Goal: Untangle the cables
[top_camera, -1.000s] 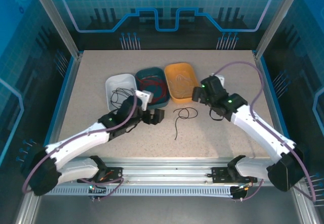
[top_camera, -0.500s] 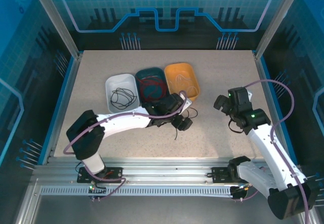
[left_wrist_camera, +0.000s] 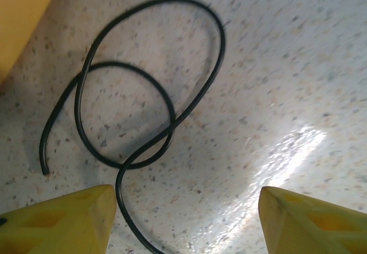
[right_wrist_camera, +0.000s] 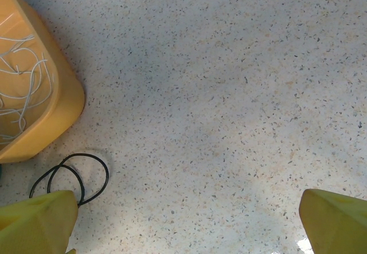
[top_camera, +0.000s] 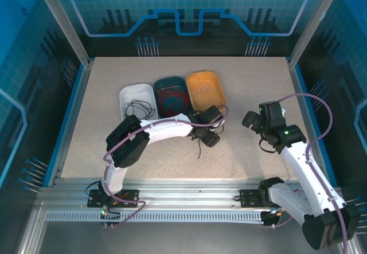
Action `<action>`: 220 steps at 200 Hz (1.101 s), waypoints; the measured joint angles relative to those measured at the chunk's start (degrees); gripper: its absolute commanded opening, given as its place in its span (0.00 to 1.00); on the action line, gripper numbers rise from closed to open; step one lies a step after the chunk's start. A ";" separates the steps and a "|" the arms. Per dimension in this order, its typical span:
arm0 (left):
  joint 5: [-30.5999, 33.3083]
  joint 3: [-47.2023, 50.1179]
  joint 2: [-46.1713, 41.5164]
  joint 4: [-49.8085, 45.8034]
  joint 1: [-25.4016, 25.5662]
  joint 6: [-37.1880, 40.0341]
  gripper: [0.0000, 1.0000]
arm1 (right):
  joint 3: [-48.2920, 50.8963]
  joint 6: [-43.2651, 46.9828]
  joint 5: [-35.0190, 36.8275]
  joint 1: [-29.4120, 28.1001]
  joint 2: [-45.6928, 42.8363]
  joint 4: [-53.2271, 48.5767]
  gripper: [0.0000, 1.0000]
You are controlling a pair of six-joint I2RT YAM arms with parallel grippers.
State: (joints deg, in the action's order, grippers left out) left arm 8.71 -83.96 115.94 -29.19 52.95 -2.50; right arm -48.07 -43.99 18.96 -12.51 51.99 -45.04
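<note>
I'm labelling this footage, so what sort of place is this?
Probably a robotics lab cell: a speckled table inside an aluminium frame with blue panels, two robot arms bolted at its edge, cables in trays.

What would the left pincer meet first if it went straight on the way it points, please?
Most likely the looped black cable, lying on the table just ahead of the left pincer; depth is unclear.
</note>
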 measured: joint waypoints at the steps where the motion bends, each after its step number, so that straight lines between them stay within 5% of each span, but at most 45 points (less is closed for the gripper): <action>1: 0.09 0.00 0.04 -0.02 0.00 0.00 0.63 | 0.00 0.00 -0.02 0.00 0.00 0.00 1.00; 177: 7.98 -8.76 9.51 -2.73 0.15 7.13 0.40 | 0.42 0.00 -1.44 0.22 0.33 0.94 1.00; 220: 7.32 -9.29 9.70 -3.63 0.37 7.32 0.20 | 0.42 0.00 -1.38 0.22 -0.28 0.94 1.00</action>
State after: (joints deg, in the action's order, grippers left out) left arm 16.03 -93.25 125.64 -32.82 53.32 4.82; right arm -47.66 -43.99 17.58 -12.29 51.70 -44.10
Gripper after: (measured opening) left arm 0.278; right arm 0.996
